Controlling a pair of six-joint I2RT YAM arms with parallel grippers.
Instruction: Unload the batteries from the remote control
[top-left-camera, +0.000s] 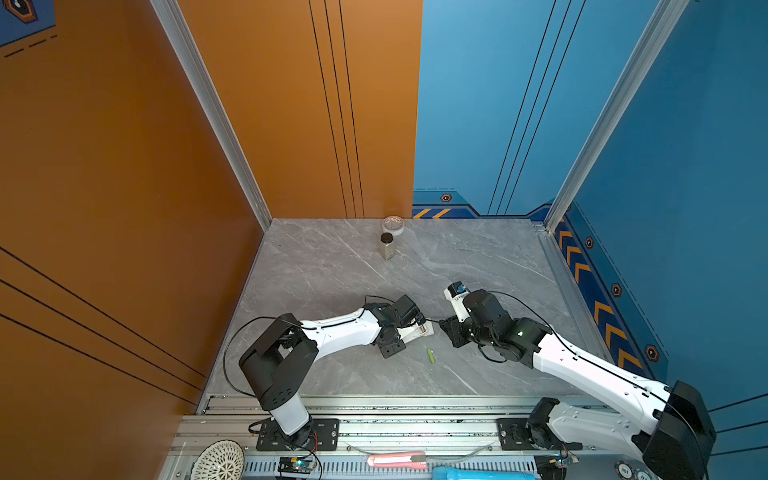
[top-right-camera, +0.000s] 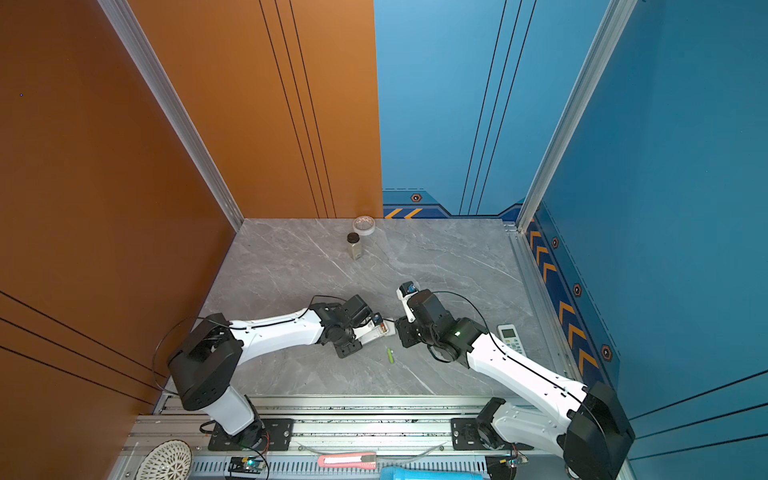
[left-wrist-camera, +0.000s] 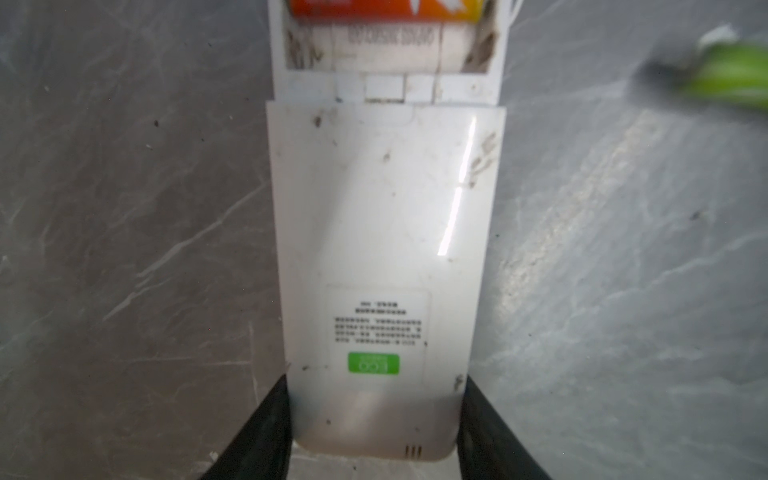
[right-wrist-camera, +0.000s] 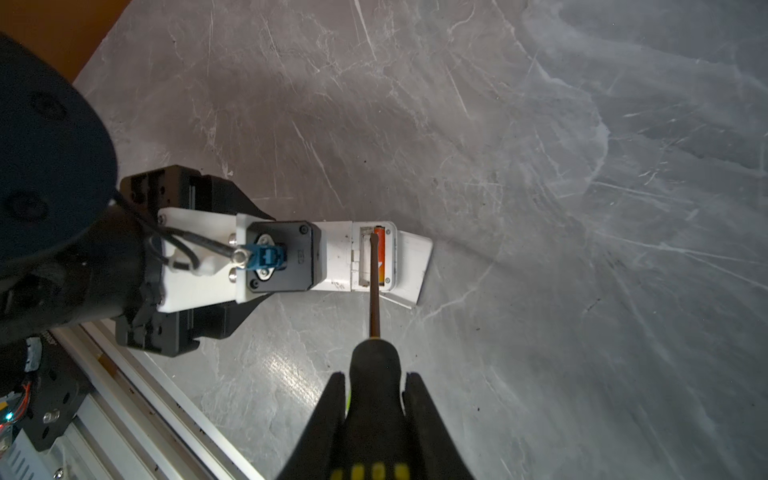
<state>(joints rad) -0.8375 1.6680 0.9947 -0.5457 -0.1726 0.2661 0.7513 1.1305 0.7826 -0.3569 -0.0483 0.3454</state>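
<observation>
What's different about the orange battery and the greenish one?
The orange battery sits in the open compartment of the remote; the greenish battery lies loose on the table. The screwdriver tip pokes in beside the orange battery; nothing touches the greenish battery. Both are small slim cylinders.

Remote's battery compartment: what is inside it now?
One orange-red battery, the neighbouring bay with no cell, and the screwdriver tip at the battery's edge. The shaft covers part of the battery; anything beneath it is hidden.
</observation>
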